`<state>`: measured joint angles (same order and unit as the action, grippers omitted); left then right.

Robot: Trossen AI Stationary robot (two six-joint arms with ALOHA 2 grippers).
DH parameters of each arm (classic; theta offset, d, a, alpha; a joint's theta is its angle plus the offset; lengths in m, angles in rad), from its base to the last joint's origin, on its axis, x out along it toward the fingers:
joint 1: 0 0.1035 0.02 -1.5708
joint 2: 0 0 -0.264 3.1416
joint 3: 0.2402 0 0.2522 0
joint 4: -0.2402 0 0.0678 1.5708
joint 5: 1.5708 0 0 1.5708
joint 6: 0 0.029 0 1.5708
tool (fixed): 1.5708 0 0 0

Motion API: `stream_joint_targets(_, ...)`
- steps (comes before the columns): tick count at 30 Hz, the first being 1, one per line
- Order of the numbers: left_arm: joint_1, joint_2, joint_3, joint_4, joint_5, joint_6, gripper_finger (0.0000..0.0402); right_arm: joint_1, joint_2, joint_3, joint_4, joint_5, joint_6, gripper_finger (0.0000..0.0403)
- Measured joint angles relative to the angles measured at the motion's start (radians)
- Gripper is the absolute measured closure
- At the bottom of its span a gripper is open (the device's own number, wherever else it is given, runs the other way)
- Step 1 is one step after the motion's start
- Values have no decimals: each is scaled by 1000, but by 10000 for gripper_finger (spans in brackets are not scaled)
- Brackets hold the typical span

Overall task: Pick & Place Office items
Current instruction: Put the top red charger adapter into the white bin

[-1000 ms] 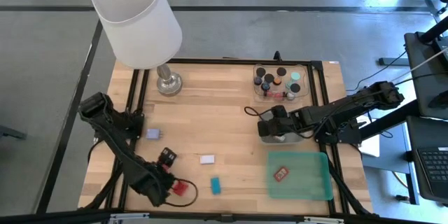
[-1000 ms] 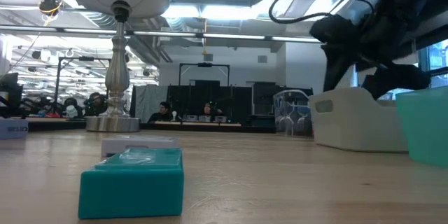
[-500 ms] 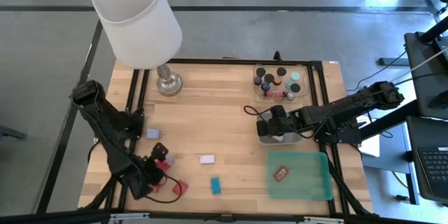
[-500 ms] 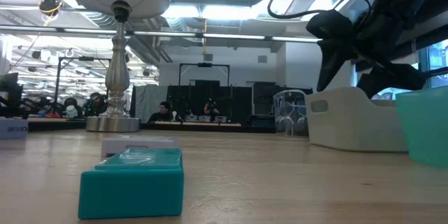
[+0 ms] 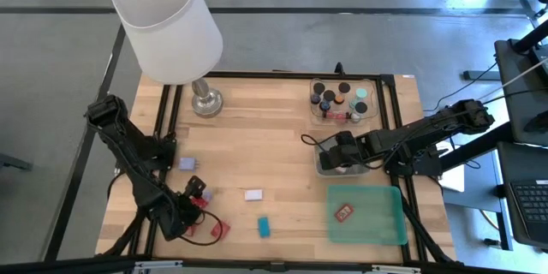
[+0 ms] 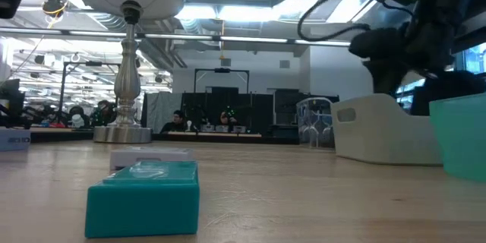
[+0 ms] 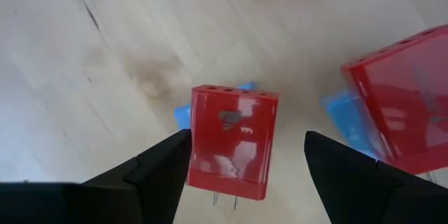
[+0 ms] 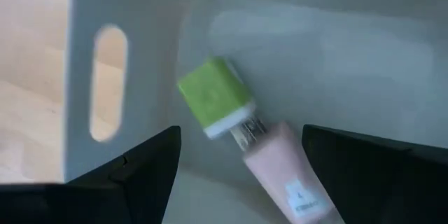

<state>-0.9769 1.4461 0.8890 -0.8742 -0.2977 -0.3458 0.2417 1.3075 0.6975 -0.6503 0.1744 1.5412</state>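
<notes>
Standing at the worktop's (image 5: 274, 137) far left corner is the white-shaded lamp (image 5: 167, 26). A green tray (image 5: 377, 223) holds a red piece (image 5: 344, 212); a grey bin (image 5: 324, 164) holds a green block (image 8: 213, 98) touching a pink block (image 8: 283, 171). The right gripper (image 5: 341, 150) hangs open over that bin, empty. The left gripper (image 5: 190, 205) is open around a red block (image 7: 231, 143). A teal block (image 5: 264, 227) lies nearby.

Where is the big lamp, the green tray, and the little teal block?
lamp (image 5: 167, 21), high view, on its white shade
green tray (image 5: 377, 214), high view, on its bare floor
teal block (image 6: 144, 197), low view, on its front face
</notes>
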Motion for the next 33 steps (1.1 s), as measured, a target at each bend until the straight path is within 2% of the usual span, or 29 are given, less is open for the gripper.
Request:
stream_joint_targets(4, 11, 0, 0, -3, 3, 0, 127, 0, -7, 5, -5, -20, -6, 101)
stream_joint_targets(8, 11, 0, 0, -3, 2, 0, 127, 0, -18, 50, -4, 41, -50, 101)
stream_joint_targets(24, 12, 0, 0, 13, 4, -9, 127, 2, -24, 430, -15, 251, -407, 101)
stream_joint_targets(33, 13, -1, -71, 173, -21, -7, 127, 2, -25, 547, -13, 291, -527, 101)
